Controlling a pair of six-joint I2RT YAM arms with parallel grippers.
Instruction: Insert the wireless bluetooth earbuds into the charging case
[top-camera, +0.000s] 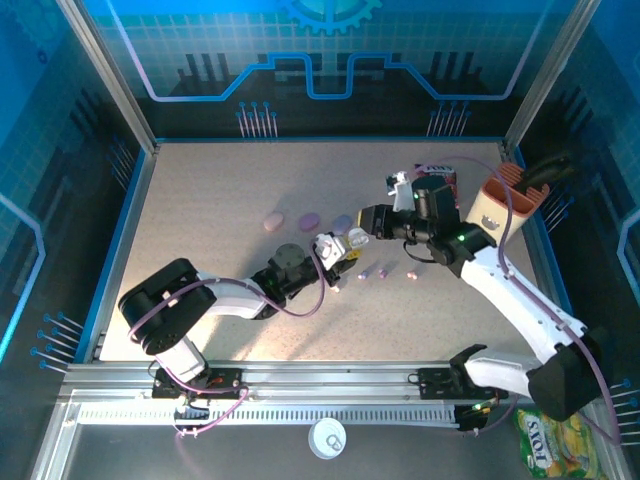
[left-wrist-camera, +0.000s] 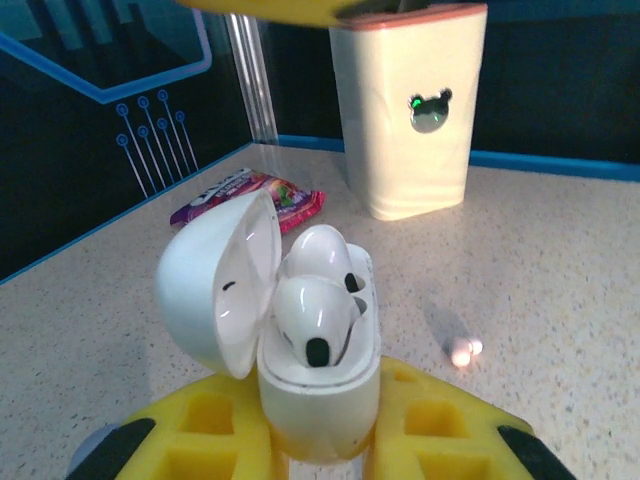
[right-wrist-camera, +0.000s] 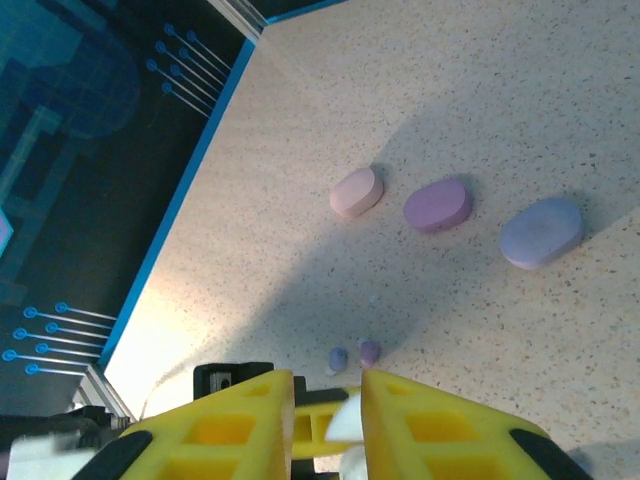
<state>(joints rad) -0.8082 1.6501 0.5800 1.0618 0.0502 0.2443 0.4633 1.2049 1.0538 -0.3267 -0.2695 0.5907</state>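
White charging case (left-wrist-camera: 320, 390) is up off the table (top-camera: 200, 200), pinched at its base between the yellow pads of the left gripper (left-wrist-camera: 320, 445). Jaws are clamped on both sides of the case. Lid is flipped open to the case's left as seen from the left wrist.

Two white earbuds (left-wrist-camera: 315, 315) sit in the case wells, one behind the other, dark tip of the front one facing the camera.

Right gripper (top-camera: 362, 237) hangs just right of the case in the top view, nearly touching it. In its wrist view the right fingers (right-wrist-camera: 230, 430) stand close with a narrow gap and something white shows in that gap. Can't tell if it's gripped or just lying below, so the state of that gripper is unclear.

Loose earbuds (top-camera: 382, 270) lie on the table right of the case and a bit nearer the arm bases, purple and pink, spaced apart. One pinkish bud (left-wrist-camera: 461, 350) lies close to the case's right in the left wrist view.

Three pebble cases (top-camera: 309, 217) (pink, purple, lavender) sit in a row just beyond the case, running to its left.

Cream tub (left-wrist-camera: 405, 110) and candy packet (left-wrist-camera: 250, 195) are further out, beyond the case and to its right in the top view.
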